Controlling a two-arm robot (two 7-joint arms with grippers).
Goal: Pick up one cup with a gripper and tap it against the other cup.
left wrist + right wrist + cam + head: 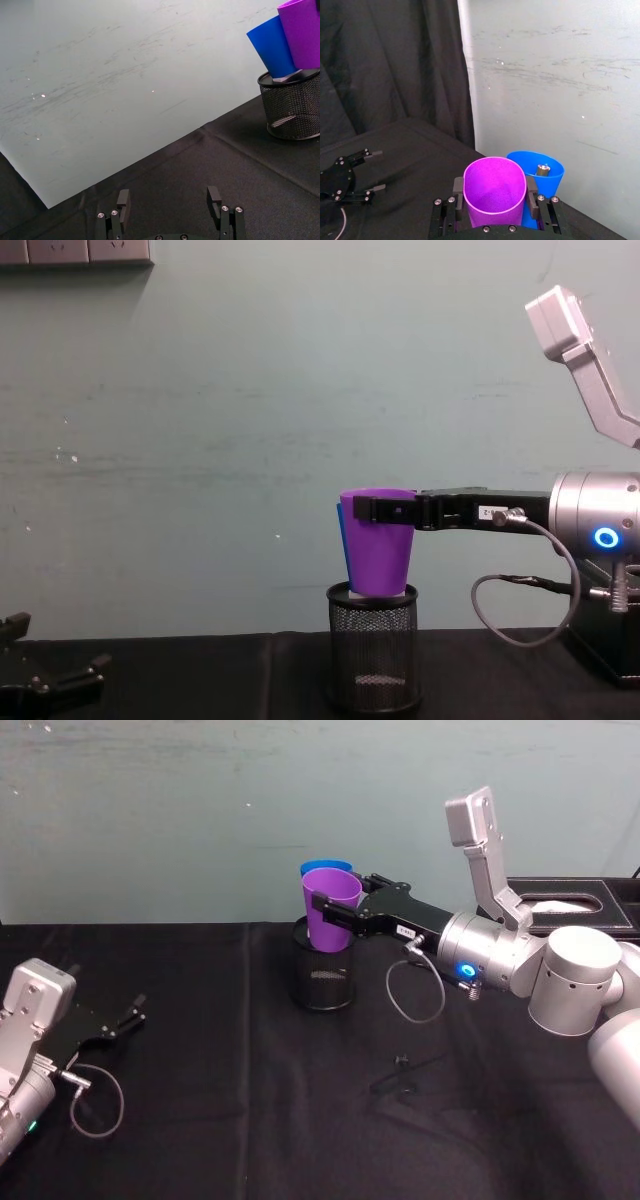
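Over the black mesh holder (322, 982) hangs the purple cup (332, 910), its base about level with the holder's rim (whether it fully clears the rim I cannot tell). The right pincer (364, 509) pinches it just under the lip, one finger on each side. That hold keeps it upright and leaves its side bare for tapping. Just behind it the blue cup (322, 867) stands in the holder. The two look touching or nearly so, which I judge puts the tap within a small nudge. Well apart on the black surface (200, 1110), the left pincer (133, 1012) lies idle, fingers spread.
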